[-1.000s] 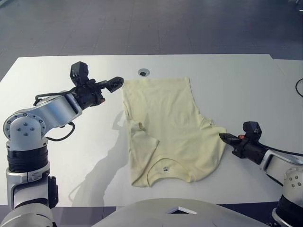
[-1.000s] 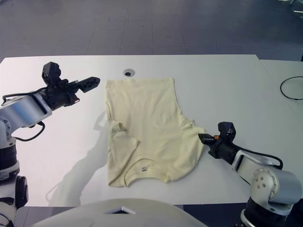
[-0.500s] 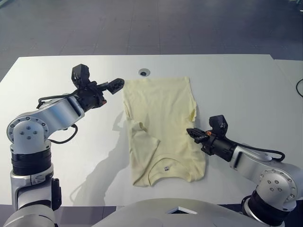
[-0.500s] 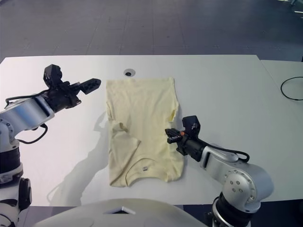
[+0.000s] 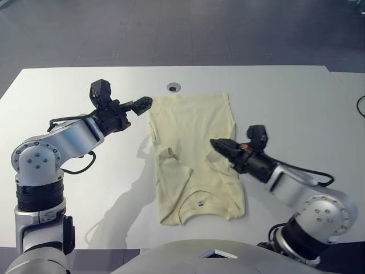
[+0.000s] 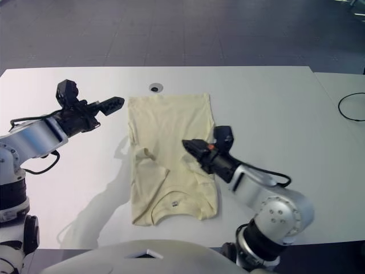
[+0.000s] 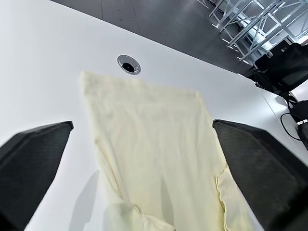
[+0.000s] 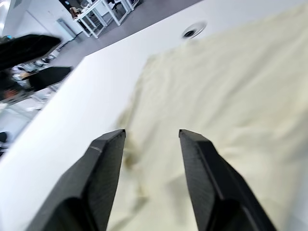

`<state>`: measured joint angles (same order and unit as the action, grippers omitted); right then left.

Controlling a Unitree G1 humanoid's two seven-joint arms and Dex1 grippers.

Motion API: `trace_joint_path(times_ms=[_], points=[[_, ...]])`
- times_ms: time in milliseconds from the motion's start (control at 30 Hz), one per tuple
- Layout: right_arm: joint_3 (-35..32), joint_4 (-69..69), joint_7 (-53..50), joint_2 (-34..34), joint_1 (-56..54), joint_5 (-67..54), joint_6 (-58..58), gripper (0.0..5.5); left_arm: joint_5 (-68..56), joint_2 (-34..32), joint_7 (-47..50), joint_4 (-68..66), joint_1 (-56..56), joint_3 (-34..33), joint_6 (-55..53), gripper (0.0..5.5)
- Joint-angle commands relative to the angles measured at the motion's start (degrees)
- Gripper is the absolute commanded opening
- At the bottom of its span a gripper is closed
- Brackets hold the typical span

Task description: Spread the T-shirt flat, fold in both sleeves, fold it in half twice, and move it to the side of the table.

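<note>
The pale yellow T-shirt [image 5: 191, 125] lies lengthwise near the middle of the white counter [image 5: 296, 103], collar [image 5: 199, 201] toward the robot and hem toward the cable hole [image 5: 173, 87]. Over the last second the right claw [image 5: 214, 143] has swept in from the shirt's right edge to a spot above the body of the garment; the right sleeve [image 5: 223, 166], which a second ago stuck out sideways, has come in with it and now lies folded over the torso, so the right edge runs nearly straight. In the right wrist view the fingers [image 8: 103, 168] stand spread with cloth showing between them, so the claw looks to have let the sleeve go, or is about to. The left sleeve [image 5: 174, 166] is already turned in, though somewhat rumpled. The left claw [image 5: 144, 103] has barely shifted; it hovers just beside the hem's left corner, fingers wide apart and holding nothing. Judged from this, both sleeve folds look done; what remains is the two half folds and the move to the counter's side, and the left claw seems well placed to take the hem.
</note>
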<state>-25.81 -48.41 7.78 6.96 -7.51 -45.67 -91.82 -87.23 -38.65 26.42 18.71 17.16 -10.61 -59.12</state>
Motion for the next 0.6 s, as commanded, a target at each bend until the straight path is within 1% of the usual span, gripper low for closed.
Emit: trace_joint_path(times_ms=[33, 133, 267, 333, 433, 500, 567, 600], points=[[4.7, -0.6, 3.4, 18.6, 5.2, 4.4, 2.7, 2.78, 7.6, -8.0, -11.3, 7.4, -8.2, 1.4, -3.5, 5.4], [14.6, -2.0, 6.6, 31.2, 12.4, 10.2, 11.4, 3.28, 12.7, -10.5, -19.2, 9.4, -13.5, 1.1, -2.7, 5.4], [22.7, -3.9, 10.2, 37.8, 19.6, 14.5, 20.1, 3.91, 19.9, -13.2, -30.4, 12.5, -19.7, 1.7, 0.0, 5.4], [26.3, -4.6, 13.2, 44.1, 24.8, 19.6, 27.8, 4.25, 28.8, -18.2, -39.4, 16.5, -25.4, 3.8, 4.8, 5.4], [27.9, -3.9, 17.1, 52.6, 32.7, 28.6, 40.1, 4.66, 43.1, -25.8, -50.6, 18.9, -32.5, 8.0, 14.5, 5.4], [27.2, -1.0, 21.2, 56.7, 37.0, 33.4, 49.4, 5.01, 55.4, -30.0, -55.9, 17.7, -37.2, 11.8, 24.6, 5.4], [26.9, 2.7, 23.7, 59.1, 39.7, 37.8, 57.8, 5.34, 65.5, -32.0, -59.8, 16.3, -40.7, 15.4, 34.6, 5.4], [27.0, 4.6, 24.3, 59.6, 39.9, 39.6, 61.4, 5.39, 69.1, -31.8, -61.0, 15.9, -41.4, 17.1, 38.7, 5.4]])
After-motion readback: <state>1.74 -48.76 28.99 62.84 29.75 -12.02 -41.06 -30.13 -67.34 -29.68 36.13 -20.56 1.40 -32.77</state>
